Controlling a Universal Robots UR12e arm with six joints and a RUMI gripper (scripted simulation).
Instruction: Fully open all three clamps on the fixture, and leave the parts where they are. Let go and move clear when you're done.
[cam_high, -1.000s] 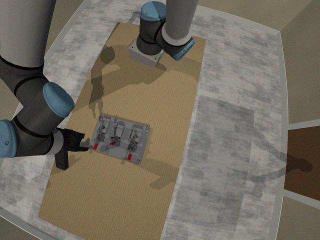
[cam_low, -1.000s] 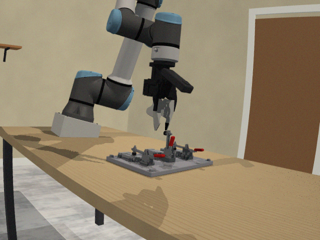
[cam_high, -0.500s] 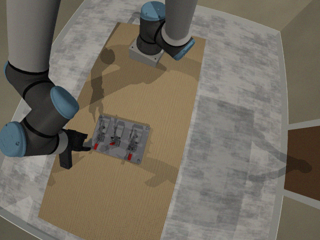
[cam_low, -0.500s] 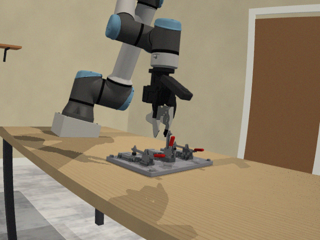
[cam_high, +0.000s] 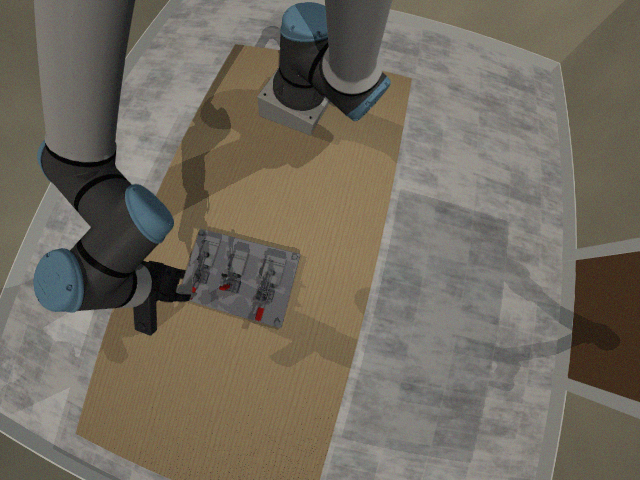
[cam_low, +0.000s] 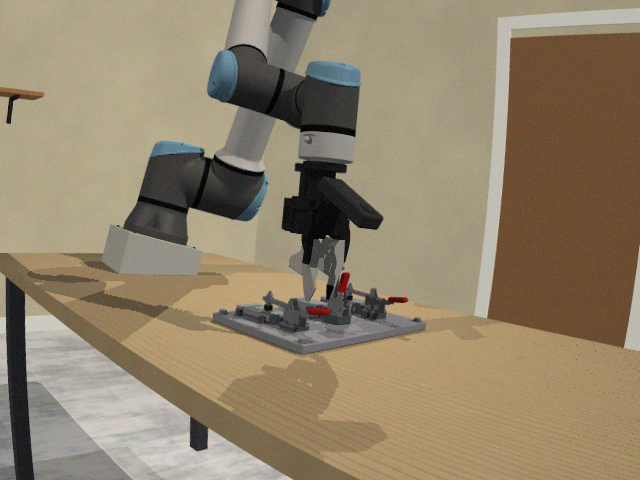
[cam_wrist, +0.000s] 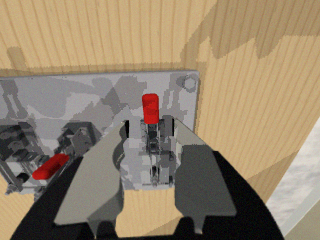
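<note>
A grey fixture plate (cam_high: 285, 306) (cam_low: 310, 343) (cam_wrist: 50, 95) lies on the wooden table and carries three toggle clamps with red handles. My gripper (cam_high: 187, 294) (cam_low: 319, 294) (cam_wrist: 150, 120) is down over the end clamp (cam_high: 200, 266) (cam_low: 293, 316) (cam_wrist: 150, 160) at the plate's left end in the top view. Its partly open fingers stand on either side of the clamp body and hold nothing. That clamp's handle (cam_high: 195, 289) (cam_low: 317, 311) (cam_wrist: 150, 107) lies low. The middle clamp's handle (cam_high: 224, 287) (cam_low: 343, 281) (cam_wrist: 50, 166) is tilted up. The far clamp's handle (cam_high: 260, 313) (cam_low: 398, 299) lies flat.
The robot's base block (cam_high: 289, 111) (cam_low: 149, 255) stands at the far end of the table (cam_high: 232, 403) (cam_low: 465, 392). The plate's corner (cam_wrist: 190, 82) is close to my right finger, with bare wood beyond it. A brown door (cam_low: 568, 180) is behind the table.
</note>
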